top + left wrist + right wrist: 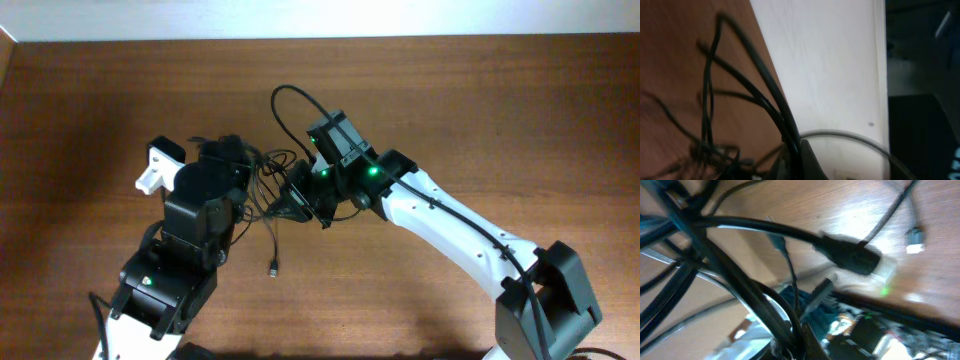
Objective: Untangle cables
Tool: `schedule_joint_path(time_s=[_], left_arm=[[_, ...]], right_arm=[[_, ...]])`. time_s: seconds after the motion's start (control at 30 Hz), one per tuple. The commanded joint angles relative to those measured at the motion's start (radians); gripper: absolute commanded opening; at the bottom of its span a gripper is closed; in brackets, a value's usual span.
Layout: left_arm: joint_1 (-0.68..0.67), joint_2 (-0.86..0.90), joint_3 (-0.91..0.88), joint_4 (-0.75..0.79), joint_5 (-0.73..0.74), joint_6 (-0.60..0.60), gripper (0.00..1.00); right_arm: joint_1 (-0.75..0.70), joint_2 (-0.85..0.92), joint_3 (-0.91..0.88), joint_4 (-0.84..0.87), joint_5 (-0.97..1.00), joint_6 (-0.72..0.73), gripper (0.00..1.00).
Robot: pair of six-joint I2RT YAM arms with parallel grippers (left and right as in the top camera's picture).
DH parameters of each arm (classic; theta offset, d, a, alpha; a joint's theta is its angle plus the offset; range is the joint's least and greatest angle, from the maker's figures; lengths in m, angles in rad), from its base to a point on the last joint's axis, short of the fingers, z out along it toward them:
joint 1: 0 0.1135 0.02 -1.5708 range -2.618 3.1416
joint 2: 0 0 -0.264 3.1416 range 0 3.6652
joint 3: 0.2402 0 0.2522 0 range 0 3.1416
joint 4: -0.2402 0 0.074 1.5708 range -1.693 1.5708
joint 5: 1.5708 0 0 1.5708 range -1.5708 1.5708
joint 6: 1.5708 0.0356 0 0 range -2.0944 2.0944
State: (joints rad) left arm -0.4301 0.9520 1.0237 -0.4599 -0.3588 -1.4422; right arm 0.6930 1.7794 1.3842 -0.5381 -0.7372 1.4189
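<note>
- my left tool (238, 155) is sitting at the middle-left of the counter (450, 100), right over the tangle; its jaws are pressing fully shut on the cables (262, 185); in the left wrist view several black strands are curving slackly out of the knot and converging at the bottom edge, where my fingers are showing only as a dark blur
- my right tool (292, 203) is reaching in from the right, just beside the left one, with the knot between the two; its jaws are also standing closed; in the right wrist view thin strands are running down into the grip at the bottom centre, so it is holding the cables too
- the cables are lying bunched in a loose knot between my two wrists, partly lifting off the wood where i am gripping them; one strand is trailing away toward my bases and ending in a small plug end (273, 270), which is dangling above bare wood well apart from both tools
- in the right wrist view a thick black connector (850, 255) is crossing the frame above the wood; everything here is blurring, so i cannot tell which strand is passing over which
- two green lights (372, 172) are glowing on my right wrist
</note>
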Motion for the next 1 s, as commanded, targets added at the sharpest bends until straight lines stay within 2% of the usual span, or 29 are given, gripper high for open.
schedule_joint_path(time_s=[0.0,0.03,0.1,0.13,0.17,0.2,0.23,0.3,0.33,0.37,0.4,0.43,0.47,0.53,0.6,0.63,0.67,0.73,0.8,0.83,0.87,0.97], left_arm=[[0.022,-0.012,0.008,0.006,-0.135,0.3,0.0],[0.021,0.003,0.008,-0.007,-0.133,0.338,0.0],[0.022,0.055,0.008,-0.056,-0.098,0.338,0.0],[0.022,0.094,0.008,-0.057,-0.175,0.337,0.0],[0.022,0.129,0.008,-0.045,-0.253,0.287,0.0],[0.021,0.14,0.008,-0.021,-0.206,0.198,0.0],[0.021,0.155,0.008,0.042,-0.039,0.148,0.0],[0.021,0.194,0.008,0.146,0.274,0.168,0.0],[0.021,0.241,0.008,0.268,0.481,0.359,0.0],[0.021,0.313,0.008,0.401,0.763,0.569,0.0],[0.02,0.347,0.008,0.426,0.883,0.569,0.0],[0.018,0.402,0.008,0.452,1.08,0.57,0.0],[0.018,0.437,0.008,0.451,1.214,0.623,0.0],[0.022,0.443,0.008,0.452,1.451,0.89,0.0],[0.043,0.406,0.008,0.452,1.48,0.93,0.0],[0.062,0.373,0.008,0.451,1.463,1.001,0.0],[0.094,0.34,0.008,0.448,1.411,1.025,0.0],[0.177,0.282,0.008,0.424,1.258,1.025,0.0],[0.256,0.22,0.008,0.277,0.973,0.948,0.0],[0.257,0.211,0.008,0.232,0.896,0.93,0.0],[0.257,0.206,0.008,0.192,0.843,0.93,0.0],[0.256,0.206,0.008,0.111,0.833,0.927,0.0]], right_arm=[[-0.027,-0.024,0.007,-0.172,0.098,-0.326,0.04],[-0.035,-0.058,0.007,-0.21,0.099,-0.397,0.04],[-0.084,-0.201,0.007,-0.287,0.148,-0.548,0.04],[-0.123,-0.3,0.007,-0.361,0.214,-0.659,0.04],[-0.142,-0.382,0.007,-0.421,0.322,-0.747,0.04],[-0.145,-0.455,0.007,-0.446,0.387,-0.836,0.04],[-0.143,-0.488,0.007,-0.446,0.377,-0.898,0.04],[-0.144,-0.528,0.007,-0.439,0.314,-1.022,0.04],[-0.144,-0.544,0.007,-0.426,0.145,-1.136,0.04],[-0.144,-0.555,0.007,-0.398,-0.11,-1.278,0.04],[-0.144,-0.555,0.008,-0.379,-0.163,-1.327,0.04],[-0.146,-0.555,0.008,-0.338,-0.031,-1.311,0.04],[-0.146,-0.556,0.015,-0.336,0.088,-1.299,0.04],[-0.146,-0.556,0.061,-0.365,0.419,-1.223,0.04],[-0.146,-0.556,0.088,-0.405,0.632,-1.115,0.04],[-0.146,-0.556,0.09,-0.422,0.71,-1.052,0.04],[-0.146,-0.555,0.09,-0.453,0.761,-0.991,0.04],[-0.146,-0.551,0.09,-0.514,0.761,-0.956,0.04],[-0.143,-0.546,0.09,-0.55,0.735,-0.958,0.04],[-0.144,-0.546,0.09,-0.538,0.695,-0.959,0.04],[-0.144,-0.546,0.09,-0.516,0.651,-0.981,0.04],[-0.144,-0.546,0.09,-0.371,0.391,-1.141,0.04]])
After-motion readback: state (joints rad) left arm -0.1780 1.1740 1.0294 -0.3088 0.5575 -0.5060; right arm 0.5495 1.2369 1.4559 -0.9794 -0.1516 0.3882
